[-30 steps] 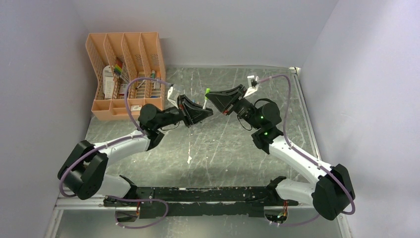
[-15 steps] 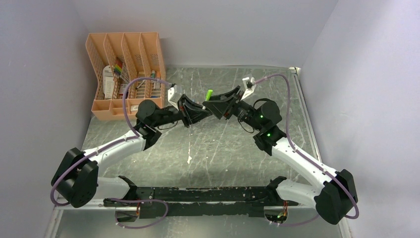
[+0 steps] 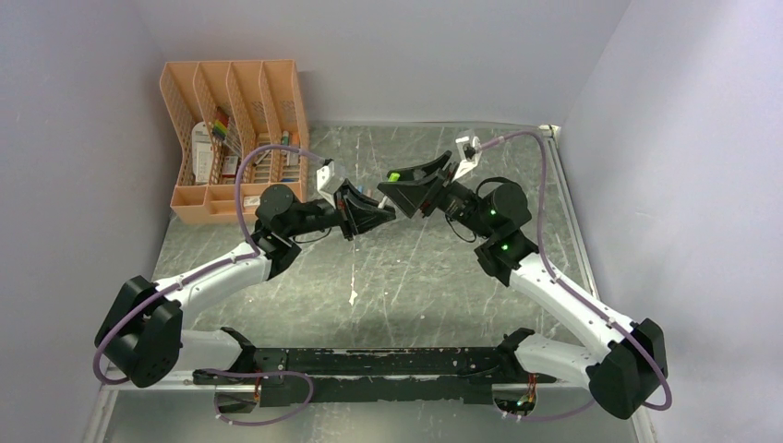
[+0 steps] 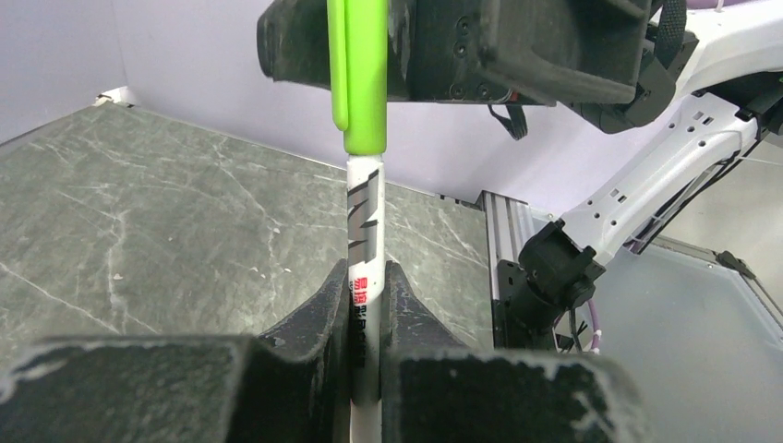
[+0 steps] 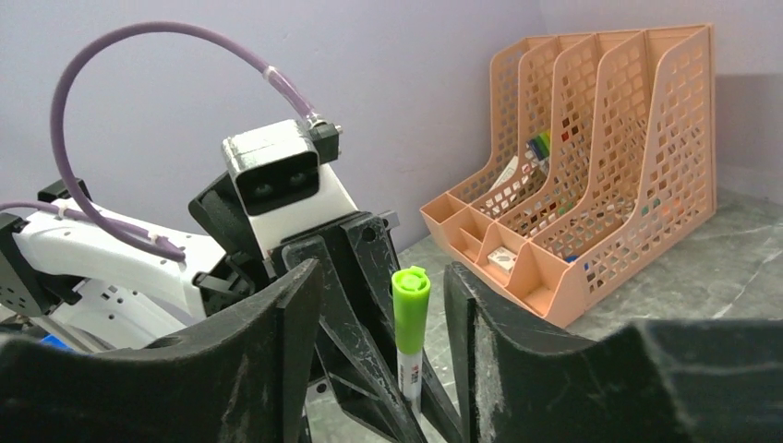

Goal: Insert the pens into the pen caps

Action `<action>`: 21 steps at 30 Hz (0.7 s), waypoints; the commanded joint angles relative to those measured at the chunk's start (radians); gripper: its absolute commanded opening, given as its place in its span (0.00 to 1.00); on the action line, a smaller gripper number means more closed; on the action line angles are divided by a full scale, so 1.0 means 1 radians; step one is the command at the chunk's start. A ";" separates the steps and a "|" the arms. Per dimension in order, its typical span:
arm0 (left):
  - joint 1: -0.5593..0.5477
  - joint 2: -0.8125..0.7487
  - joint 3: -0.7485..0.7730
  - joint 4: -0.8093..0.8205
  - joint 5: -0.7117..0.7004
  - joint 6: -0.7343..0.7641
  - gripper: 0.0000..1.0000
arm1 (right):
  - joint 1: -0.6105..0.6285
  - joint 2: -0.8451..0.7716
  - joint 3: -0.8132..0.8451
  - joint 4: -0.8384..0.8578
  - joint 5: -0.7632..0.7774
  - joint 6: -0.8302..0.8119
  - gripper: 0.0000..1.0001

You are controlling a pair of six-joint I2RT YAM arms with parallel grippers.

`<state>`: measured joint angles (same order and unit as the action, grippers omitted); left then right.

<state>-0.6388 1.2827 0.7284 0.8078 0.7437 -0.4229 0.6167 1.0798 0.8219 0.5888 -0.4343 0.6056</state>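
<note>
Your left gripper (image 4: 367, 277) is clenched on the white barrel of a pen (image 4: 363, 231), which stands up out of its jaws above the table (image 3: 415, 277), over the far middle of it. The green cap (image 4: 362, 74) sits on the upper end of that pen, in line with the barrel. Your right gripper (image 5: 383, 277) has let go: in the right wrist view its two fingers stand apart on either side of the cap, with a clear gap on each side and no contact. A second ago, from above, those fingers were closed around the cap at the gripper's tip, and the two grippers faced each other with a small gap between them. Half a second ago they had met, with the cap tilted between them. Now the two tips overlap in the top view and the cap shows green between the spread right fingers. The left grip has not changed over that second. The peach mesh organiser (image 3: 231, 138) stands where it did, at the far left corner, well apart from both grippers.
</note>
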 commanded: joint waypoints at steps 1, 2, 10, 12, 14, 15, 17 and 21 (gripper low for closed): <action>-0.005 -0.028 0.010 0.000 0.031 0.024 0.07 | 0.004 0.013 0.034 0.003 -0.006 -0.015 0.46; -0.004 -0.030 0.009 -0.001 0.034 0.024 0.07 | 0.004 0.017 0.033 0.012 -0.007 -0.009 0.43; -0.005 -0.036 0.009 0.017 0.020 0.009 0.07 | 0.004 0.031 0.002 0.044 -0.031 0.035 0.00; -0.005 -0.035 0.010 0.046 0.006 -0.008 0.07 | 0.003 0.024 -0.010 0.042 -0.028 0.038 0.00; -0.005 -0.032 0.019 0.076 -0.013 -0.025 0.07 | 0.004 0.014 -0.025 0.039 -0.025 0.044 0.00; -0.005 -0.029 0.028 0.085 -0.022 -0.030 0.07 | 0.004 0.009 -0.034 0.038 -0.028 0.050 0.00; -0.005 -0.021 0.050 0.088 -0.037 -0.028 0.07 | 0.004 0.007 -0.045 0.027 -0.040 0.057 0.00; -0.005 0.000 0.114 0.077 -0.060 -0.018 0.07 | 0.006 0.005 -0.096 0.026 -0.065 0.081 0.00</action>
<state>-0.6418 1.2736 0.7357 0.7982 0.7517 -0.4465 0.6117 1.0916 0.7898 0.6521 -0.4313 0.6392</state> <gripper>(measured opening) 0.167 0.095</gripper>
